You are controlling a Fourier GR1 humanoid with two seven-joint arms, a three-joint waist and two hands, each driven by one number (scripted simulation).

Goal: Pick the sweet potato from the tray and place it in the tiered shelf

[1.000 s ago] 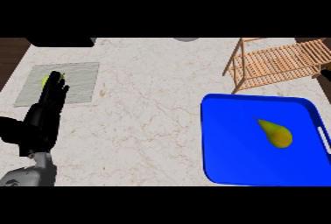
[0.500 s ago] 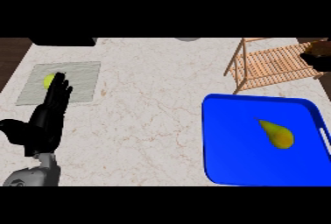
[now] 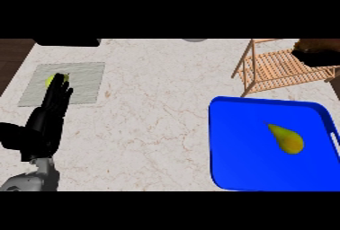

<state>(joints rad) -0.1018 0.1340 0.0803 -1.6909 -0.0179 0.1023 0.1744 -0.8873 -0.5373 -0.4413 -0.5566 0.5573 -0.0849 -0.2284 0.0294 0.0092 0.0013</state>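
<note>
Task object: the sweet potato, dark brown, is in the right hand over the shelf; a pear, yellowish and teardrop-shaped, lies in the blue tray, right of centre, narrow end toward the upper left, untouched.
Destination: the tiered shelf, slatted wood, stands on the worktop just beyond the tray's far edge.
Left hand: released, fingers straight and pointing up, resting at the view's left, its tips over a grey mat and partly hiding a small yellow-green item.
Right hand: the dark shape at the upper right edge, over the shelf; it holds the sweet potato.
Progress: the pick is done and the placing is under way.
Risk 1: the rounded body may roll or slide when released on the shelf.
Risk 2: the shelf's posts and narrow tiers leave little room; a tilted carry could knock the frame.
</note>
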